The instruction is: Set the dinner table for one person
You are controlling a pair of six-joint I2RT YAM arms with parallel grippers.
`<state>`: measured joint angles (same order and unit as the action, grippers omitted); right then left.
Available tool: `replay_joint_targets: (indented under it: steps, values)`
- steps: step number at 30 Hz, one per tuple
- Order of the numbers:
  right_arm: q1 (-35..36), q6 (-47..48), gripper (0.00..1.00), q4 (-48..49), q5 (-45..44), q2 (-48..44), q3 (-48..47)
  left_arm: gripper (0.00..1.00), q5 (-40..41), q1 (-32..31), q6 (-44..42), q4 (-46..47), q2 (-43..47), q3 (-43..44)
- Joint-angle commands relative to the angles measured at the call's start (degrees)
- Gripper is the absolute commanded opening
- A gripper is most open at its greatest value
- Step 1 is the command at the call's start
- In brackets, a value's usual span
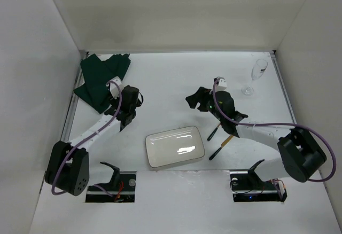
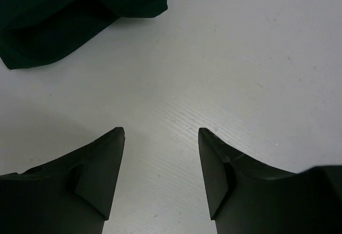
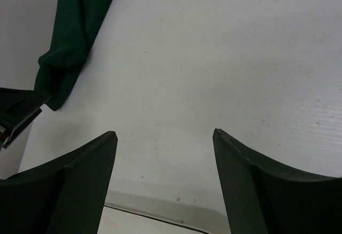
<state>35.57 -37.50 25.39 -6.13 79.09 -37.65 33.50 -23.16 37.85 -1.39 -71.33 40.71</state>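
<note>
The white dinner-table surface [image 1: 160, 68] spreads under both arms, with a white rectangular plate [image 1: 175, 147] at its near middle. A crumpled green cloth [image 1: 101, 79] lies far left of the plate and a glass flute [image 1: 257, 73] stands far right. The left gripper [image 2: 160, 132] and right gripper [image 3: 164, 133] hover beyond the plate, jaws apart and empty.

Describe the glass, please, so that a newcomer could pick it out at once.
Look at the white dinner table and go to its far right corner. The glass stands upright there. It is the only clear, stemmed thing; the plate is opaque white, the cloth dark green.
</note>
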Motion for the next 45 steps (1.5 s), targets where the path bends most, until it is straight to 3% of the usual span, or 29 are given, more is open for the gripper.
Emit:
replay_joint_targets:
  steps: [1, 6, 8, 10, 11, 12, 14, 16, 19, 24, 28, 45]
  values:
    - [-0.8, -0.2, 0.78, 3.8, 1.1, 0.0, -0.2, 0.56, -1.7, 0.8, 0.1, 2.9, 0.8, -0.4]
    - [-0.8, 0.4, 0.76, 3.9, 1.6, 0.3, -0.2, 0.56, -3.6, 3.4, 3.0, 7.0, 2.7, -2.6]
    - [-1.1, 0.4, 0.63, 4.1, 3.3, 0.9, -0.3, 0.56, -4.3, 4.7, 4.1, 8.9, 3.5, -3.6]
    - [-1.2, 0.6, 0.34, 4.1, 5.2, 1.0, -0.4, 0.55, -3.8, 6.3, 5.0, 10.0, 4.0, -4.5]
    - [-1.2, 0.8, 0.20, 4.2, 5.3, 0.9, -0.3, 0.51, -3.4, 7.0, 5.7, 10.1, 4.0, -4.8]
    - [-1.3, 0.9, 0.11, 4.2, 5.3, 1.0, -0.2, 0.39, -3.2, 8.2, 7.1, 9.7, 4.0, -4.9]
    - [-1.6, 1.1, 0.05, 3.8, 5.2, 1.4, -0.2, 0.13, -4.7, 10.9, 8.8, 9.5, 4.1, -5.1]
    - [-1.7, 0.8, 0.05, 3.6, 5.2, 1.6, -0.3, 0.07, -6.7, 13.3, 9.4, 10.3, 4.4, -5.3]
    - [-1.7, 0.7, 0.13, 4.4, 4.6, 1.6, 0.0, 0.12, -8.7, 16.4, 11.5, 12.0, 3.8, -5.3]
    - [-1.8, 1.0, 0.44, 4.8, 5.3, 1.4, 0.1, 0.48, -13.6, 22.7, 15.5, 14.3, -0.7, -3.4]
    - [-1.7, 1.5, 0.62, 5.6, 5.6, 1.4, 0.4, 0.60, -18.2, 25.7, 19.4, 17.1, -6.0, -1.7]
    - [-0.2, 2.0, 0.67, 5.7, 8.4, 3.7, -1.4, 0.61, -17.8, 27.4, 21.5, 24.9, -20.8, 6.0]
